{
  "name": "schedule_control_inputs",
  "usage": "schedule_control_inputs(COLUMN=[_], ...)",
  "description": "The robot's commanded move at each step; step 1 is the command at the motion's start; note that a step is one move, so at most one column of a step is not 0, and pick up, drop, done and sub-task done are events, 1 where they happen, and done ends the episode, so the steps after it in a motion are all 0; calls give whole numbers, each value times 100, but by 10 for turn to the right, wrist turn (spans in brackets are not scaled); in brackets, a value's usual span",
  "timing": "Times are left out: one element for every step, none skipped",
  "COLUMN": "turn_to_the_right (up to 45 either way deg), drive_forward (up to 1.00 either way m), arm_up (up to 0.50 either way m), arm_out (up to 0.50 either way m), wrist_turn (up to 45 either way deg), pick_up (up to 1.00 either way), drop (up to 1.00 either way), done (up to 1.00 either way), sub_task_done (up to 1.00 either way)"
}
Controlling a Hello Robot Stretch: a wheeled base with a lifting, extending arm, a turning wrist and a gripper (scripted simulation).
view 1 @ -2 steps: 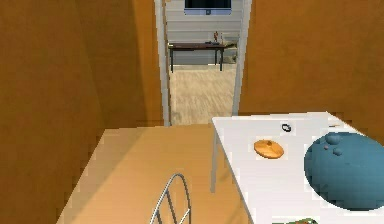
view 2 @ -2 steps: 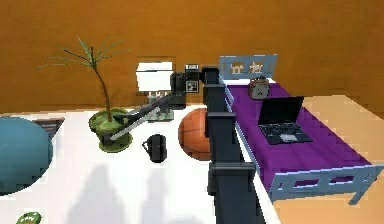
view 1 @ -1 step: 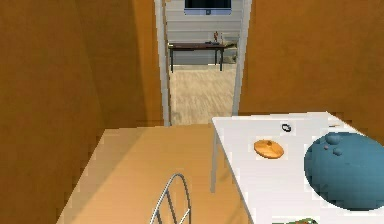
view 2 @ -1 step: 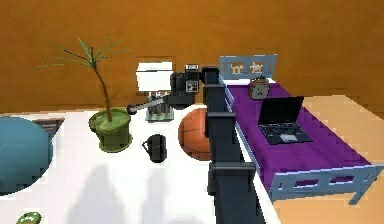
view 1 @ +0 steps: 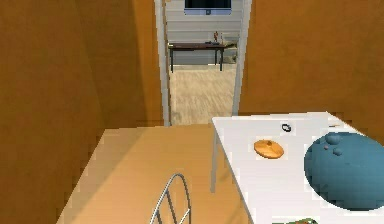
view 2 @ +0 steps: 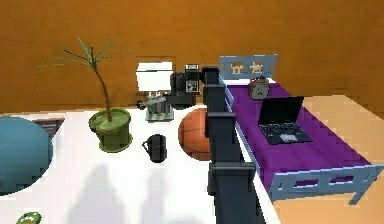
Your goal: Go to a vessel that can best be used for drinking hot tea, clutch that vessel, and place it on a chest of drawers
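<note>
Reaching for the mug (view 2: 156, 149) was judged to be the step in hand; grasp not yet made, placing not yet begun.

Positions, all taken from the ball (view 2: 197, 133) in the arm side view:
- Mug: dark, upright on the white table (view 2: 90, 190), just left of the ball, apart from it.
- Plant pot (view 2: 111, 130): farther left of the ball, beyond the mug.
- Arm (view 2: 228, 150): dark bar running up the picture just right of the ball.
- Gripper (view 2: 184, 88): above the ball, close by the table lamp (view 2: 152, 85).

Fingers: could not tell whether wide, narrow or on anything. The lamp stood at and behind the gripper's far end, so could not tell whether it held anything either.

Judgement on doing the step well:
1. The arm's line passed on the ball's right and the mug sat on its left. The base would need a small shift so that line meets the mug, not the ball.
2. The gripper lay farther out than the ball, and so farther out than the mug. Draw the arm in before lowering.
3. The ball can roll, so come down on the mug from above and not sweep in sideways.
4. The handle seemed to face away from the ball, though too small to be sure. Take the body or rim.
5. Lift straight up, clear of the ball and pot, before driving.
</note>
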Motion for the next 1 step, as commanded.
schedule_control_inputs(turn_to_the_right=[0], drive_forward=[0], arm_up=[-30], arm_out=[0], wrist_turn=[0], pick_up=[0], drop=[0], done=[0], sub_task_done=[0])
